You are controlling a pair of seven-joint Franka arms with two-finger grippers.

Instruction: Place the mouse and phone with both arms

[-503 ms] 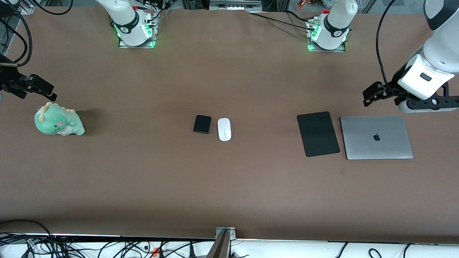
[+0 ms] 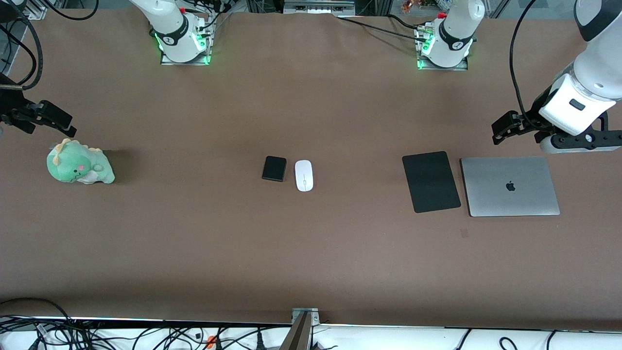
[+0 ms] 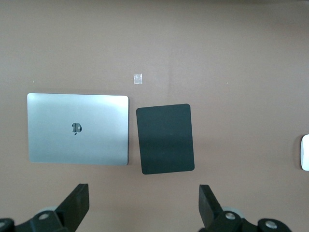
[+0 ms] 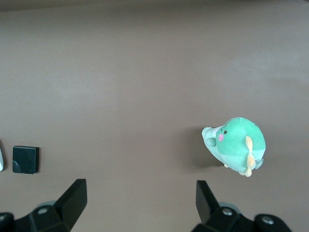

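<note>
The white mouse [image 2: 303, 175] and the small black phone [image 2: 274, 168] lie side by side mid-table, the phone toward the right arm's end. My left gripper [image 2: 505, 127] hangs open above the table near the left arm's end, over bare table just past the pad's and laptop's edges that face the robots' bases. Its wrist view shows open fingers [image 3: 143, 195] with nothing between them and the mouse's edge [image 3: 305, 152]. My right gripper [image 2: 54, 119] hovers open by the plush toy; in its wrist view the gripper [image 4: 140, 192] is empty and the phone [image 4: 25, 159] shows off to one side.
A large flat black pad [image 2: 431, 181] and a closed silver laptop [image 2: 509, 186] lie side by side toward the left arm's end. A green plush dinosaur [image 2: 79, 167] sits toward the right arm's end. A small tape mark [image 2: 464, 233] is nearer the camera than the pad.
Both grippers have barely shifted. Nothing on the table has moved.
</note>
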